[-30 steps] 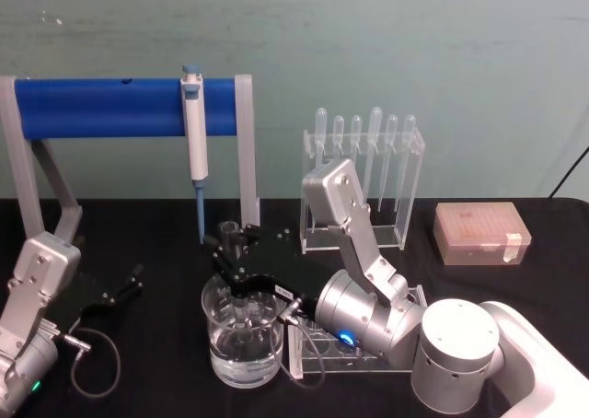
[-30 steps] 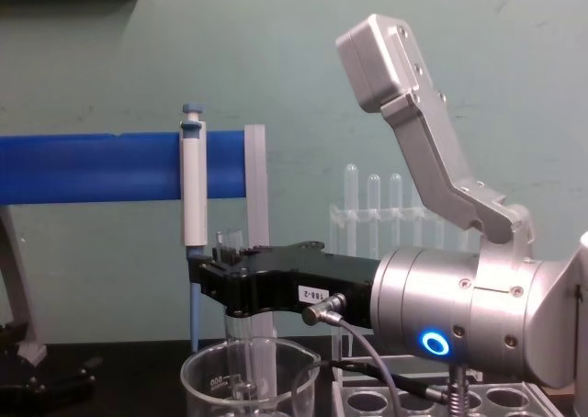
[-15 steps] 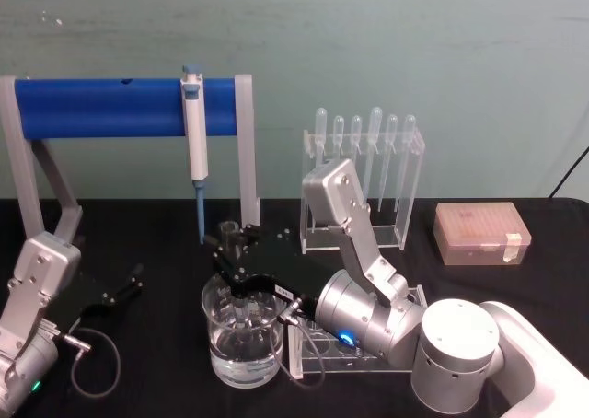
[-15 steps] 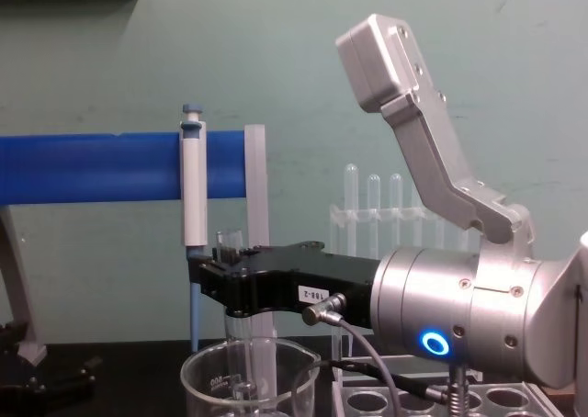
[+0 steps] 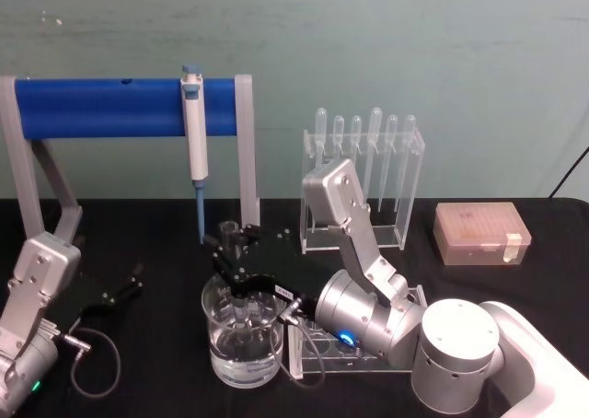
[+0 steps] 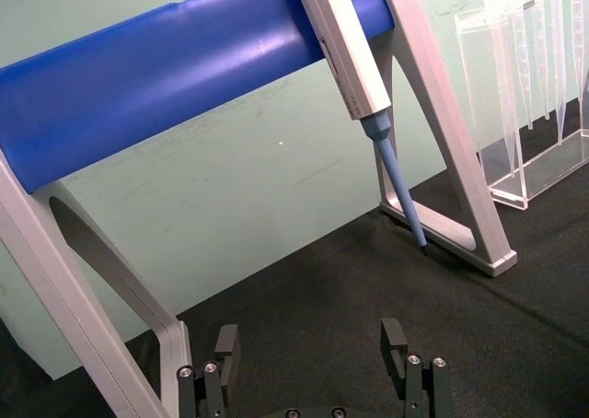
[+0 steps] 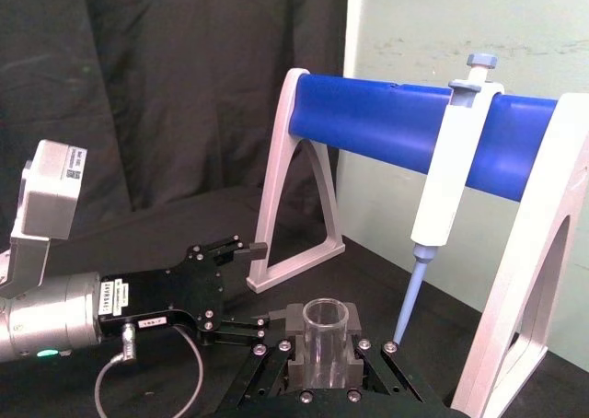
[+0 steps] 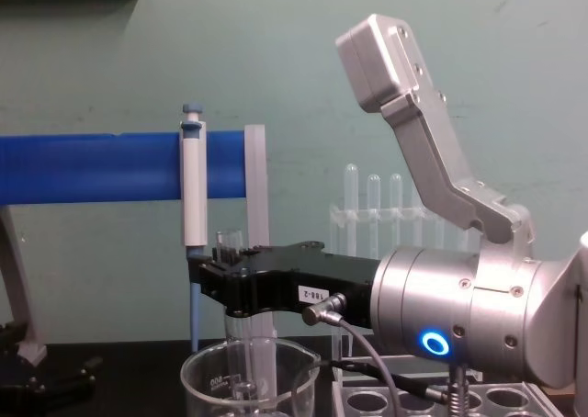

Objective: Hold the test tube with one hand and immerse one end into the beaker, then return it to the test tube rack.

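The right gripper (image 5: 232, 245) reaches to the left over the beaker (image 5: 242, 344) and its black jaws are closed on the test tube (image 8: 250, 328), which they hold a little below its open rim. The tube stands upright, and its lower end is below the rim of the beaker, inside the glass. There is clear liquid in the lower part of the beaker, but I cannot tell if the round end of the tube reaches it. The beaker stands on the black table (image 5: 147, 243) at the near side, and the clear test tube rack (image 8: 386, 400) is just beside it on the right, under the silver wrist with the blue ring. The left gripper (image 6: 311, 354) rests low at the left, well apart from the beaker; its two fingers are spread and there is nothing between them. Far behind the beaker the white-and-blue pipettor (image 5: 195, 133) hangs on the blue bar (image 5: 101, 108). To the right of it stands a clear stand with thin pipettes (image 5: 363, 151), and further to the right a pink box (image 5: 480, 234).
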You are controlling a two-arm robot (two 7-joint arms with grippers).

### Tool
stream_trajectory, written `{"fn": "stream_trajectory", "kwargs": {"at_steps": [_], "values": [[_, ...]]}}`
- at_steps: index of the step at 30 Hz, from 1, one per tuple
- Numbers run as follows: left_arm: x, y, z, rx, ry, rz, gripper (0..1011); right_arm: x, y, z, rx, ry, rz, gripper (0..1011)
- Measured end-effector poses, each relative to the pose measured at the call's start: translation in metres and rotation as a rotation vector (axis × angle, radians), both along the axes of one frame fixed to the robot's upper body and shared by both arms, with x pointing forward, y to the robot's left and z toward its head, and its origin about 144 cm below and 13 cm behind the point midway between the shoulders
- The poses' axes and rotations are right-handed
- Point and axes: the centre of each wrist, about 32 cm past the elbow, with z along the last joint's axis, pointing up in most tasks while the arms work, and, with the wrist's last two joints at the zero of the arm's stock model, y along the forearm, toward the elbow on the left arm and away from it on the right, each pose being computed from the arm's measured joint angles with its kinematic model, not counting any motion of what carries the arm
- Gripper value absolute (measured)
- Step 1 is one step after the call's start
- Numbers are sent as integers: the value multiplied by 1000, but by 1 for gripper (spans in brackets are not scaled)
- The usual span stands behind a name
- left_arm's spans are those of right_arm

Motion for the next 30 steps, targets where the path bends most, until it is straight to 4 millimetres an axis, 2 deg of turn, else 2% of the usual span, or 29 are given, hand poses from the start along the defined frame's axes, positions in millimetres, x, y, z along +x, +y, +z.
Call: {"fn": "stream_trajectory", "kwargs": {"at_steps": [30], "values": [[0,0,0,0,0,0,1000,0,0,0,0,0,0,223]]}}
